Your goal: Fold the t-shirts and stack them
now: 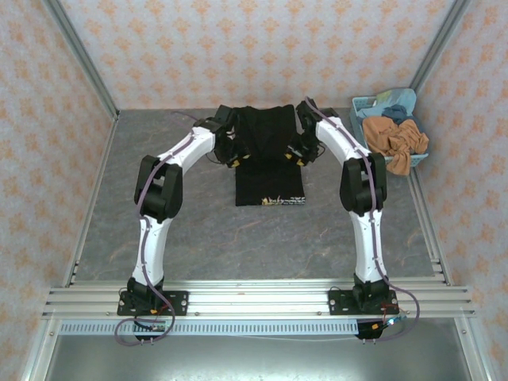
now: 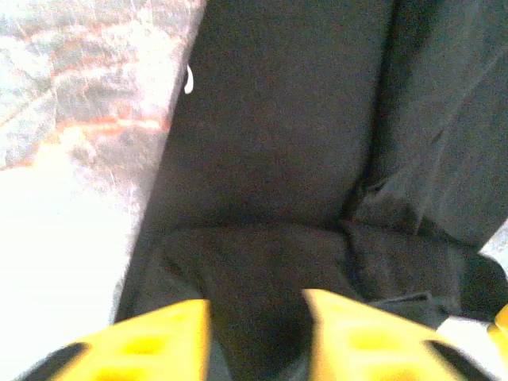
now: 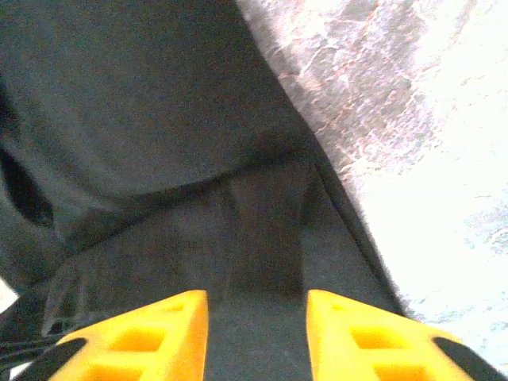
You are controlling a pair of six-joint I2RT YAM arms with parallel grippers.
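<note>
The black t-shirt (image 1: 268, 163) lies folded into a long narrow strip on the grey table, its pale print at the near hem. My left gripper (image 1: 233, 155) is at the strip's left edge and my right gripper (image 1: 298, 154) is at its right edge, both about halfway along its length. In the left wrist view the yellow fingers (image 2: 159, 337) of the left gripper (image 2: 255, 321) stand apart over flat black cloth (image 2: 278, 143). The right gripper (image 3: 256, 321) is open the same way above a folded layer of the shirt (image 3: 198, 127). Nothing is pinched in either one.
A pale blue basket (image 1: 359, 103) stands at the back right, holding an orange-brown shirt (image 1: 401, 141) and a bluish one (image 1: 394, 101). Bare grey table (image 1: 262, 238) stretches toward the arm bases. Patterned walls close in the sides and back.
</note>
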